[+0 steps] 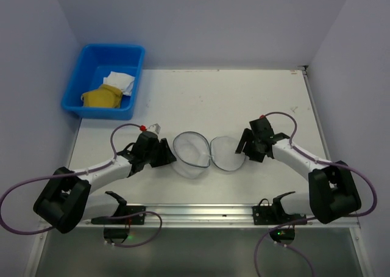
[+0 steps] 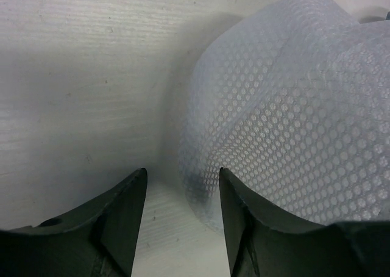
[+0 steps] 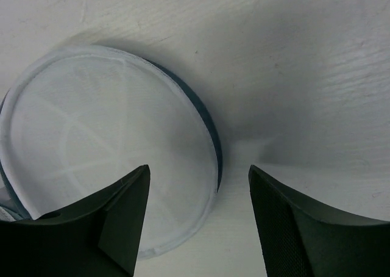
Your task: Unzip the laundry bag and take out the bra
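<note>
On white bench (image 1: 244, 94), seems past unzipping: bag (image 1: 192, 155) mid-bench with flap (image 1: 228, 154) lying open, left gripper (image 1: 169, 157) and right gripper (image 1: 242, 149) flanking it, jaws wide and empty; calls next for gripping bag itself, empty with bra already out.

- Left arm (image 1: 106, 170): white link shells, black joint housings, bulky black shoulder block.
- Right arm (image 1: 292, 158): same build and colours.
- Left gripper (image 2: 183, 179): two dark, matte, wedge-shaped fingers (image 2: 116, 228).
- Right gripper (image 3: 199, 173): same kind; one finger (image 3: 292, 228) shows a finely dotted face.
- Cables (image 1: 30, 180): greyish purple, a long loop by each shoulder and a smaller loop at each wrist.
- Red cap (image 1: 143, 127): one where each wrist loop ends.
</note>
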### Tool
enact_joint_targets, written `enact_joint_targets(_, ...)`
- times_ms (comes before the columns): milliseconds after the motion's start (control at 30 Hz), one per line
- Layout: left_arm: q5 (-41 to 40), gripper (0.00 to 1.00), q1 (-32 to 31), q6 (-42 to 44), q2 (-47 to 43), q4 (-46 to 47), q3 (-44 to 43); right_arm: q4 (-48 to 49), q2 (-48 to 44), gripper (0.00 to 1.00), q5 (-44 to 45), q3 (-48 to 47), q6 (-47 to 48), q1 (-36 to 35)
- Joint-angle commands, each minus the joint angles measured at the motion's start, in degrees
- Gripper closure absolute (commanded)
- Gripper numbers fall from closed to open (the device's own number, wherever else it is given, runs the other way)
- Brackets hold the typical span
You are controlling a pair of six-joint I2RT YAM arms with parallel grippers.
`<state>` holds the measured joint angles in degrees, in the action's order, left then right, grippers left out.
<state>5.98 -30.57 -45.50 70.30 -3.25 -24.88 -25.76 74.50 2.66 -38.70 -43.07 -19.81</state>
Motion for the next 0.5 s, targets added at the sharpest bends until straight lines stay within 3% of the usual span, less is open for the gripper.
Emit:
enact_joint_targets(0,-3.9,0.47,-0.5,-0.7,1.7,1.2,0.5,5.6,2.8,0.33,-6.4,1.6,-1.8,0.3)
enact_joint_targets(133,-4.4,0.53,-0.5,-0.4,1.9,1.2,0.7,7.7,5.6,0.44,-8.7,2.1,-2.2,0.3)
enact_joint_targets(233,-4.7,0.61,-0.6,-0.4,2.0,1.1,0.9,8.3,6.9,0.59,-9.2,2.1,-2.5,0.3)
enact_joint_targets(267,-4.8,0.64,-0.5,-0.4,2.0,1.0,0.9,8.3,6.8,0.70,-9.2,2.1,-2.5,0.3)
enact_joint_targets(367,-4.8,0.71,-0.6,-0.5,1.9,0.5,0.6,7.0,5.0,0.91,-6.7,1.5,-1.8,0.3)
enact_joint_targets(467,-4.7,0.80,-0.8,-0.6,1.6,0.3,0.0,2.0,0.8,1.00,-2.6,-1.5,0.8,0.1)
